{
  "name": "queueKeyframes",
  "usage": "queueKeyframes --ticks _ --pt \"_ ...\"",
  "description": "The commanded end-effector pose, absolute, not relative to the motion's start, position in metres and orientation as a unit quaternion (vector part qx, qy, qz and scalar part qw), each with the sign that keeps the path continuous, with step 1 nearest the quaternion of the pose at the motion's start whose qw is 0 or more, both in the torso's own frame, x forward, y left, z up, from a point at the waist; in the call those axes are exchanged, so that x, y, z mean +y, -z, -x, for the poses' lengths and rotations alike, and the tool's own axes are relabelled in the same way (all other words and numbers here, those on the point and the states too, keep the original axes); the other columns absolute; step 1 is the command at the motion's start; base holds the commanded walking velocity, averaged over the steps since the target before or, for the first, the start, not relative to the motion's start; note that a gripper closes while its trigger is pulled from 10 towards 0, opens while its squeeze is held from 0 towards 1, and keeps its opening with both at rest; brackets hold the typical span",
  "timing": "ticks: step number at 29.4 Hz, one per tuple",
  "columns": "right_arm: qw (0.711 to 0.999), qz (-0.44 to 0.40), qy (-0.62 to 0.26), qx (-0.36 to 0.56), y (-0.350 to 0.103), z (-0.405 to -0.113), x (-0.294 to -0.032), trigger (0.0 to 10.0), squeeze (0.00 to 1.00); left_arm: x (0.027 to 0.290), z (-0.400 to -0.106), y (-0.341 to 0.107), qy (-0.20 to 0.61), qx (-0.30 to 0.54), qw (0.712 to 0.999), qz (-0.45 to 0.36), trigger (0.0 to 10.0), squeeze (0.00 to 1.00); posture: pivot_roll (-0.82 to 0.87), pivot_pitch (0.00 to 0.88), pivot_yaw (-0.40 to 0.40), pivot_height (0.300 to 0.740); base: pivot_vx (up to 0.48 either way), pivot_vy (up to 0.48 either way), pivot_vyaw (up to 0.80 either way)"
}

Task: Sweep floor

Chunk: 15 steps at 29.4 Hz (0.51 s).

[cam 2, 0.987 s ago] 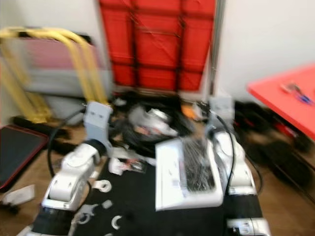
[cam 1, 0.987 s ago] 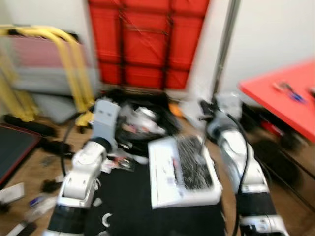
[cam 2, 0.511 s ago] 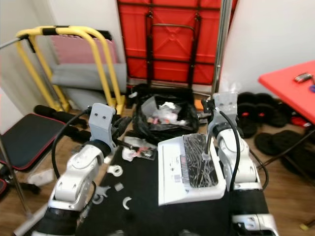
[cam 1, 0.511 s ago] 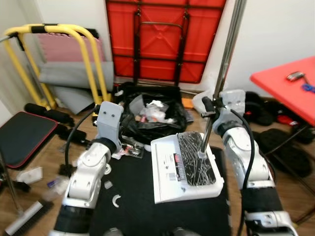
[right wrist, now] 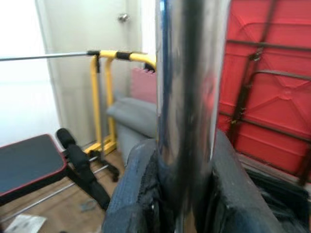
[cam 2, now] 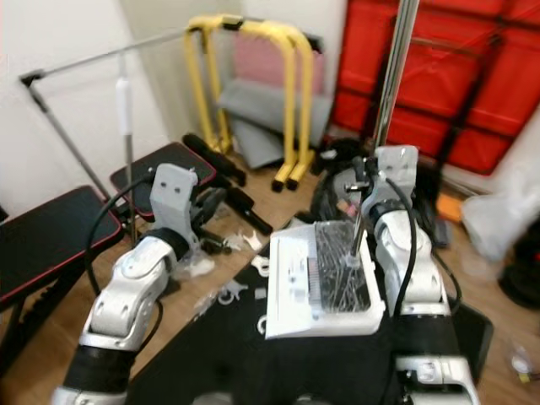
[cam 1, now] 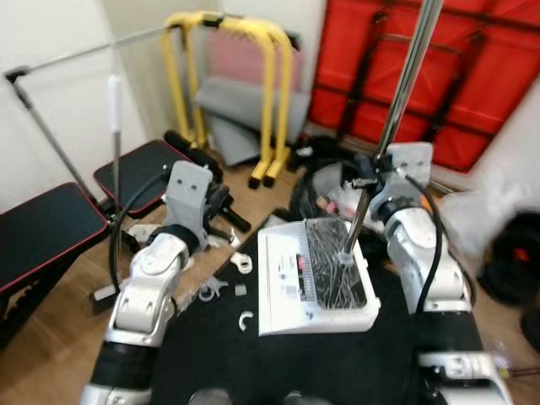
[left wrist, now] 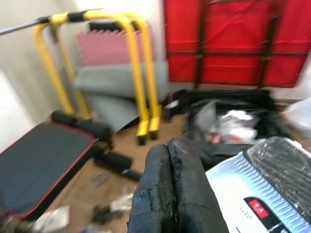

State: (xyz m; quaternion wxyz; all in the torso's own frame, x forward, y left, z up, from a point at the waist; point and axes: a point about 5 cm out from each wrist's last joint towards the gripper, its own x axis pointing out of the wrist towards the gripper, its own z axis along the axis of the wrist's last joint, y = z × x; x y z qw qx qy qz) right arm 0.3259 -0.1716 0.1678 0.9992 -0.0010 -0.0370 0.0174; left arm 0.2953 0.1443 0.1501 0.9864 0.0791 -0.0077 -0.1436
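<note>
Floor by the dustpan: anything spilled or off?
Yes. Small white scraps lie scattered on the wood floor and the black mat left of the white dustpan, unswept. The pan's dark part is shiny, wrinkled plastic. The right claw grips the metal pole; the left claw is shut and empty.

Yellow frame (cam 1: pixel 240 76), black bench (cam 1: pixel 38 232)

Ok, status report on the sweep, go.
Right end effector clamped on the dustpan pole. Left end effector shut, empty. White dustpan held above black mat. Scraps on the floor; weight bench at left.
</note>
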Motion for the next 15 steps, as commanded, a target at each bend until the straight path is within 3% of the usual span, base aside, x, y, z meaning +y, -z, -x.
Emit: queueKeyframes --ticks 1,3,15 --pt "0.998 0.004 0.001 -0.063 -0.1798 -0.3257 -0.1811 10.0 0.00 0.1384 -0.2967 -0.1525 0.155 -0.011 0.985 -0.079 10.0 0.00 -0.13 0.058 -0.126 0.740 0.289 0.000 0.00" --pt "0.998 0.005 0.001 -0.063 -0.1798 -0.3257 -0.1812 10.0 0.00 0.1385 -0.2967 -0.1523 0.154 -0.011 0.985 -0.079 10.0 0.00 -0.13 0.059 -0.126 0.740 0.274 0.000 0.00" --pt "0.998 0.009 -0.002 -0.057 -0.1776 -0.3250 -0.1792 10.0 0.00 0.1403 -0.2974 -0.1525 0.136 -0.011 0.988 -0.070 10.0 0.00 -0.13 0.068 -0.129 0.740 0.000 0.000 0.00"
